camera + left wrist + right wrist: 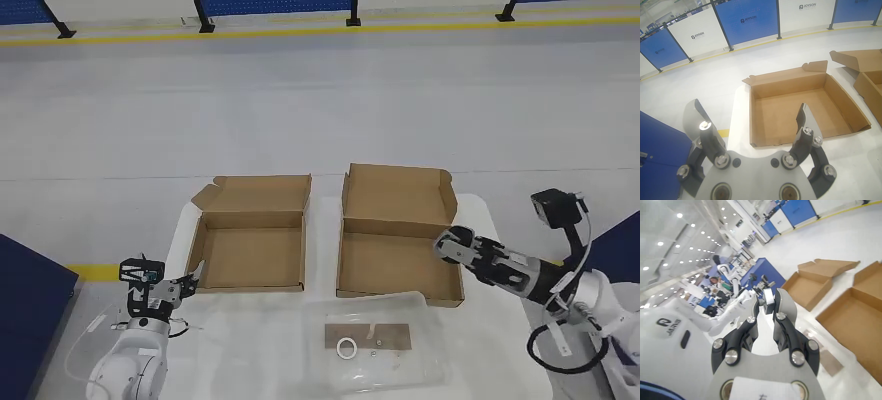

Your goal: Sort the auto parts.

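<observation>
The right gripper (766, 299) has its fingers closed on a small metal part (769, 306), a short, silvery, block-like piece pinched between the two pads. In the top view the right gripper (447, 243) hangs above the right side of the right box (400, 268), close to its right wall. The part itself is too small to make out from up there.

The left gripper (749, 105) has its fingers spread wide apart with nothing between them. Seen from above, the left gripper (187, 281) sits at the near-left corner of the left box (250, 257), just beside the cardboard, with its fingers pointing toward it.

Both boxes are shallow brown cardboard with their lids folded back on the far side. They stand side by side on the white table (322, 250), with a strip of bare tabletop between them.

Nearer the robot, in front of the gap between the boxes, lies a clear plastic tray (400, 305). On it are a flat brown strip (385, 330) and a white ring (346, 348) — the ring rests at the strip's near-left end. A couple of tiny bits lie by the strip, too small to tell what they are.
</observation>
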You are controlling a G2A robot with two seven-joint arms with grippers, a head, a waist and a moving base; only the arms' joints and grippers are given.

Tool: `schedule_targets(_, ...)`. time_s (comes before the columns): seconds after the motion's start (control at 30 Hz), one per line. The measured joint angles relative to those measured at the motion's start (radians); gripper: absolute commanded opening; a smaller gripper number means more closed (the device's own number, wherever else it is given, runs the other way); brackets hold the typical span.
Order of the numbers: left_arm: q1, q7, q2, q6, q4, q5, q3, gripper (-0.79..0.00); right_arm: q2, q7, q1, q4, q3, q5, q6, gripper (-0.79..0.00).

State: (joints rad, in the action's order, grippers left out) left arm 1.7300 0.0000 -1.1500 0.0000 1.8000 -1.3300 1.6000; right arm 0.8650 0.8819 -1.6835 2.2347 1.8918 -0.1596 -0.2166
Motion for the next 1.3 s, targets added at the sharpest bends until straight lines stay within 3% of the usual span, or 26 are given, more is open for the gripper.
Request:
schedule_targets(0.17,0.0,0.0,0.0,0.0,0.0,0.0,0.0,0.0,0.001,-0.019,-0.026,0.016,-0.014,0.131,-0.006,-0.785)
schedule_targets(0.53,0.0,0.0,0.0,0.0,0.0,0.0,0.0,0.0,0.0,-0.02,-0.025,0.02,-0.016,0.138,-0.007,-0.785)
schedule_targets(0.73,0.0,0.0,0.0,0.0,0.0,0.0,0.0,0.0,-0.005,-0.007,-0.002,0.038,-0.106,0.433,0.144,-0.785)
schedule_targets(0.97,0.0,0.0,0.0,0.0,0.0,0.0,0.0,0.0,-0.005,0.017,0.113,-0.025,-0.296,0.728,0.342,-0.785)
schedule_targets(1.17,0.0,0.0,0.0,0.0,0.0,0.0,0.0,0.0,0.006,0.03,0.205,-0.121,-0.45,0.881,0.441,-0.785)
schedule_targets(1.3,0.0,0.0,0.0,0.0,0.0,0.0,0.0,0.0,0.014,0.028,0.246,-0.174,-0.51,0.91,0.453,-0.785)
